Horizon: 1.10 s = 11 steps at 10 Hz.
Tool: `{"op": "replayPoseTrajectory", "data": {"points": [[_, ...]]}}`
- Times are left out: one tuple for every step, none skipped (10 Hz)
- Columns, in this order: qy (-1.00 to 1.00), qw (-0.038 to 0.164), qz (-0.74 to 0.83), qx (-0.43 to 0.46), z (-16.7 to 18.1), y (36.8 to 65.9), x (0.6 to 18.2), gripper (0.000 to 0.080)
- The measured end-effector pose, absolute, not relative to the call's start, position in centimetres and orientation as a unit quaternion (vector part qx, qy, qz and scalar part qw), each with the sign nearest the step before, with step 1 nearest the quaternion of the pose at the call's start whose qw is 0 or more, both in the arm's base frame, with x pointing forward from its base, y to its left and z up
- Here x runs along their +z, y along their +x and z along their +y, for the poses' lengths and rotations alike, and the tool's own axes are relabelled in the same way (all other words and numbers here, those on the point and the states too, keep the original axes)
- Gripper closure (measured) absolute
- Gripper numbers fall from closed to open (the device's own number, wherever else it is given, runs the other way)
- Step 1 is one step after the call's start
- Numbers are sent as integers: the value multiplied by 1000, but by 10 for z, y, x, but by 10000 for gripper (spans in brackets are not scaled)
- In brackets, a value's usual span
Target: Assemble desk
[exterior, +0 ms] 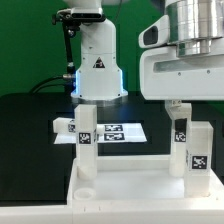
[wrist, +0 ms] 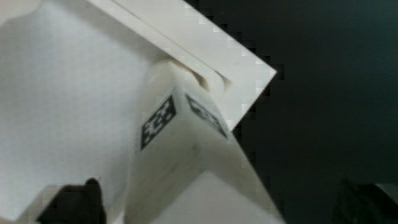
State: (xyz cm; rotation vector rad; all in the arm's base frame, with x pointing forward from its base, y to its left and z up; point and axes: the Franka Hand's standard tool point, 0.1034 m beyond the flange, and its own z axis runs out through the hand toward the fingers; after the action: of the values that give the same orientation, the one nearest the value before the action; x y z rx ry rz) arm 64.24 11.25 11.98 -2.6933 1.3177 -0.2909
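While the arm hangs low over the near right of the scene, its gripper (exterior: 186, 108) stands with the two fingers spread apart on either side of an upright white leg (exterior: 190, 148), and I cannot make out either finger touching it. That leg rises from the right-hand end of the tabletop panel (exterior: 130, 187), which lies flat at the near edge of the black table (exterior: 25, 120) with its raised rim showing. A second leg (exterior: 87, 140) stands upright at the panel's left end, well apart from the first, and both carry black-and-white square tags on their faces. Another white piece (exterior: 64, 126) with a tag lies just beside and behind the left leg. Farther back, between the left leg and the two standing at the right, the marker board (exterior: 122, 132) lies flat on the table, and beyond it sits the white robot base (exterior: 97, 68) with its triangle logo. From the wrist view, the tagged leg (wrist: 187, 135) runs up against the white panel (wrist: 80, 90), with a dark fingertip (wrist: 71, 203) low on each side of it.
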Motion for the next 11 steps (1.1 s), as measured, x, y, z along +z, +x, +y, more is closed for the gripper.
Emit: {"op": "replayPoseTrajectory", "data": {"points": [[-919,53,377,-101,113,642,119,150],[-958,23,263,-109,115,642,118,150],[-983,5,149,-105,112,642,113,150],[-993,-6,81,-85,112,641,106,150],[-991,-4,95,-90,112,644,107,150],[-990,-4,106,-89,111,643,106,275],[-990,-4,107,-89,111,643,106,424],[-984,0,152,-89,111,643,106,424],[-977,4,193,-89,111,643,106,516],[-967,7,239,-89,109,643,106,515],[-945,12,315,-87,107,643,106,515]]}}
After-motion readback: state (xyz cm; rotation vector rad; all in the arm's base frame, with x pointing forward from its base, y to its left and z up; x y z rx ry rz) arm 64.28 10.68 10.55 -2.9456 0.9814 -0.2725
